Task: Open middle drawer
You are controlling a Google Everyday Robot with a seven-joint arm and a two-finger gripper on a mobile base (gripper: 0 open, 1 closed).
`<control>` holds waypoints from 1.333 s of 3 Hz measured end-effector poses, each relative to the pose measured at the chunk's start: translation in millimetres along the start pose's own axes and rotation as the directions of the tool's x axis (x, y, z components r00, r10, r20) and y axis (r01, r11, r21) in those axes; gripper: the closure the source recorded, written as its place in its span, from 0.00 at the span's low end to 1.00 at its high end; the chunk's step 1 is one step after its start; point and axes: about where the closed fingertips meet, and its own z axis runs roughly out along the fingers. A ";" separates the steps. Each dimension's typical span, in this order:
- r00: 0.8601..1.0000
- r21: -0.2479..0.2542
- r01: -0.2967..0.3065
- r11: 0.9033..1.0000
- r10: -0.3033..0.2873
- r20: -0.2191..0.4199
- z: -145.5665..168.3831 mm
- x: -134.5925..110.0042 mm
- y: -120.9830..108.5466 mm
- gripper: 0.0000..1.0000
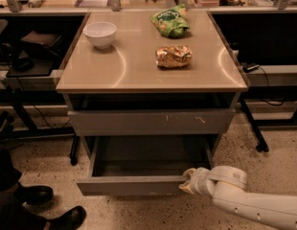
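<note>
Middle drawer [129, 186]: wide, shallow, grey metal, plain flat front. Pulled well out toward the camera, sitting level, grey interior showing. Gripper [189, 185] at the right end of its front panel.

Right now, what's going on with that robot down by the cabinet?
The robot's gripper is at the front right corner of the middle drawer. That drawer stands pulled well out, its grey inside showing. The scratched drawer above is barely out. A bowl, a green bag and a gold bag sit on the cabinet top.
</note>
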 end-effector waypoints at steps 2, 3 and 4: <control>1.000 0.003 0.000 1.000 0.000 0.003 -3.3 2.4 5.9 1.00; 1.000 0.003 0.000 1.000 0.000 0.003 -5.2 1.2 5.4 1.00; 1.000 0.006 -0.003 1.000 0.003 0.007 -6.8 4.8 11.3 1.00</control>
